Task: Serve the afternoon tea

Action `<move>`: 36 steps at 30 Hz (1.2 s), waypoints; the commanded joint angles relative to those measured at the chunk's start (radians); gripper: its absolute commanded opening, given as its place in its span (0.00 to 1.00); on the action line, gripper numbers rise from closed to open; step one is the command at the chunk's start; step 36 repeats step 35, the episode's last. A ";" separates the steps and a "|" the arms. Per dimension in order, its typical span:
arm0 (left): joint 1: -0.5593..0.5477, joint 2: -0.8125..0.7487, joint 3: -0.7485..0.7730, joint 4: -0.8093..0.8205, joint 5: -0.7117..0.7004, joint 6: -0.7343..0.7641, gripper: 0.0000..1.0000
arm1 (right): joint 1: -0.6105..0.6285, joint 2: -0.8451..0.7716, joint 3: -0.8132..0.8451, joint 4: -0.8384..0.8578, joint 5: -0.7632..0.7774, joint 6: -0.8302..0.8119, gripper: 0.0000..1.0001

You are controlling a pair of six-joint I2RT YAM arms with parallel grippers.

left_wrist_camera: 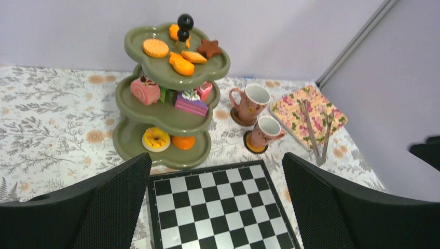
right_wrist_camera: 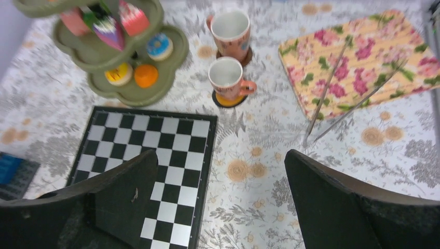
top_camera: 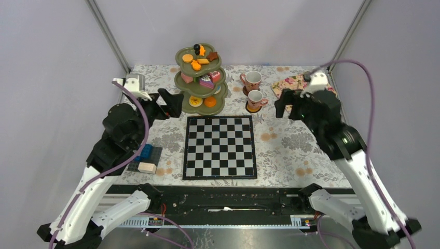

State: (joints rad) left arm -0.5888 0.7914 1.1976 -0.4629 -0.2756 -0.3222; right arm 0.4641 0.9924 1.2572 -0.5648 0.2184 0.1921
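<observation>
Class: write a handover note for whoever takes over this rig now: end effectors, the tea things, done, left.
Left end effector: open, empty. Right end effector: open, empty.
Stand at back centre, pastries on all three tiers; two cups to its right.
Tongs lie on the floral mat, far right.
Done: pastries and cups look set out.
Left: probably just retract both arms.

So the tiered stand (left_wrist_camera: 127, 142) sits at the back of the table (top_camera: 290, 145), with pastries (left_wrist_camera: 191, 102) on all three tiers. Just right of it, the far cup (top_camera: 252, 80) is behind the near cup (top_camera: 255, 98). The chessboard (top_camera: 220, 147) lies in front of the stand, with building blocks (top_camera: 147, 151) off to its left. The tongs (right_wrist_camera: 325, 93) are on a mat (right_wrist_camera: 363, 46) far right.
</observation>
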 commanded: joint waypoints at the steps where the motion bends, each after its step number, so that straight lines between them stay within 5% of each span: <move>1: -0.003 -0.010 0.064 0.040 -0.054 -0.015 0.99 | 0.007 -0.229 -0.062 0.114 0.037 -0.039 1.00; 9: -0.003 -0.017 0.123 0.041 -0.100 0.003 0.99 | 0.007 -0.467 -0.060 0.121 0.125 -0.071 1.00; 36: -0.003 -0.064 0.184 0.035 -0.162 0.045 0.99 | 0.007 -0.529 -0.077 0.172 0.157 -0.069 1.00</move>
